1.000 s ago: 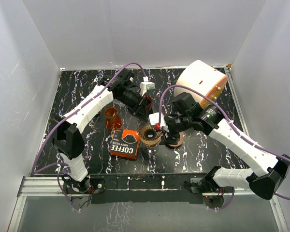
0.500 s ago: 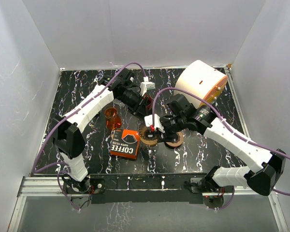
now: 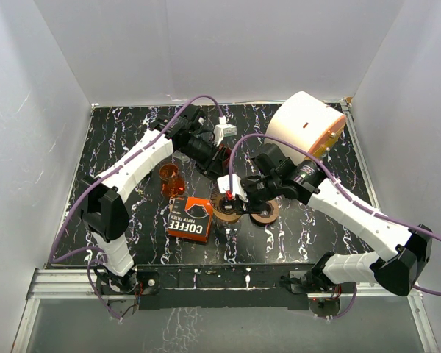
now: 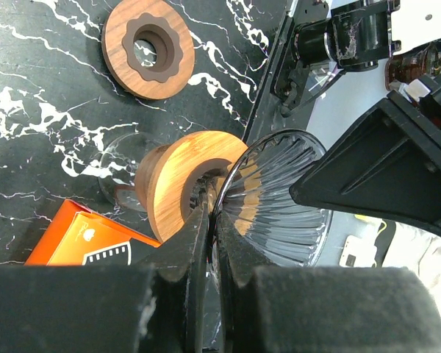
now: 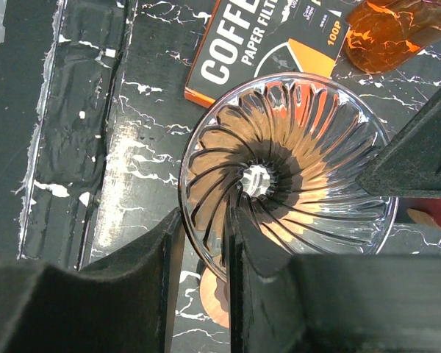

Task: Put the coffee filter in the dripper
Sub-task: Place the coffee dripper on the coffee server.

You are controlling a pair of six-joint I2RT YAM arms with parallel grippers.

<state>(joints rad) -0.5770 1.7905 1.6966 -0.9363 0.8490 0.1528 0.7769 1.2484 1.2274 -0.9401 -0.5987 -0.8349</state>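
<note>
left tool (image 4: 212, 220) is nearly pressed together, pinching the thin rim of the ribbed glass dripper (image 4: 279, 198) just beside its wooden collar. right tool (image 5: 203, 220) straddles another part of that rim, the glass wall filling the narrow gap, and i cannot tell whether its fingers press. just beside the dripper, flat on the black marbled counter (image 3: 110, 132), lies an orange box (image 3: 189, 219) printed "coffee paper filter" and "100p", with a wooden ring (image 4: 148, 48) lying near.
</note>
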